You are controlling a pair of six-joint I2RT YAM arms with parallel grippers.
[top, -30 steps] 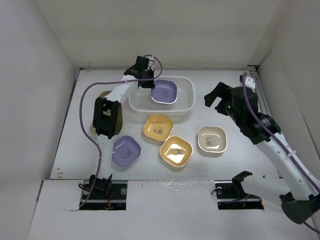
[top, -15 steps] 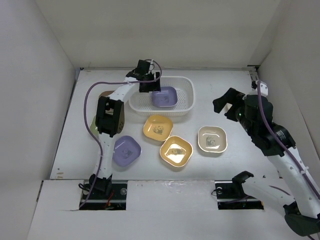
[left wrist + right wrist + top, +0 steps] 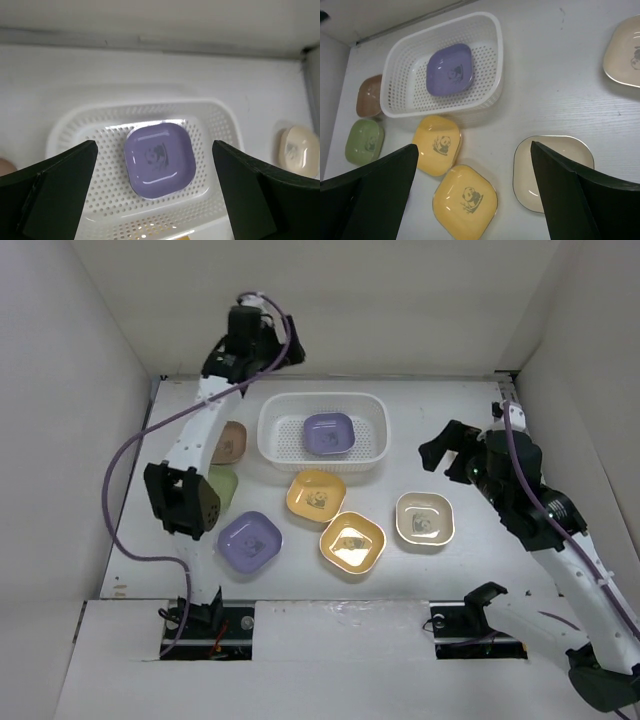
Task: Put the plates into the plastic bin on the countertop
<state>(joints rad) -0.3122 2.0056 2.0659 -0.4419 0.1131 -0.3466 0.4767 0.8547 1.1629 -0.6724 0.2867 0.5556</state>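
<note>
The white plastic bin [image 3: 272,436] sits at the back of the countertop [image 3: 470,400] with one purple plate [image 3: 328,433] flat inside. My left gripper [image 3: 280,348] is open, high above and behind the bin; its wrist view looks down on the purple plate [image 3: 160,160] between empty fingers [image 3: 55,195]. In front of the bin lie two orange-yellow plates [image 3: 315,495] [image 3: 352,541], a cream plate [image 3: 424,519] and a second purple plate [image 3: 249,541]. My right gripper [image 3: 445,450] hangs open and empty above the cream plate [image 3: 545,170].
A tan plate [image 3: 231,443] and a green plate [image 3: 225,485] lie left of the bin, partly behind the left arm. A second cream plate [image 3: 625,52] lies to the right of the bin. Pale walls enclose the countertop on three sides.
My left gripper opened and let go of the purple plate, which now lies in the bin, then rose up and back. The right arm shifted to the right.
</note>
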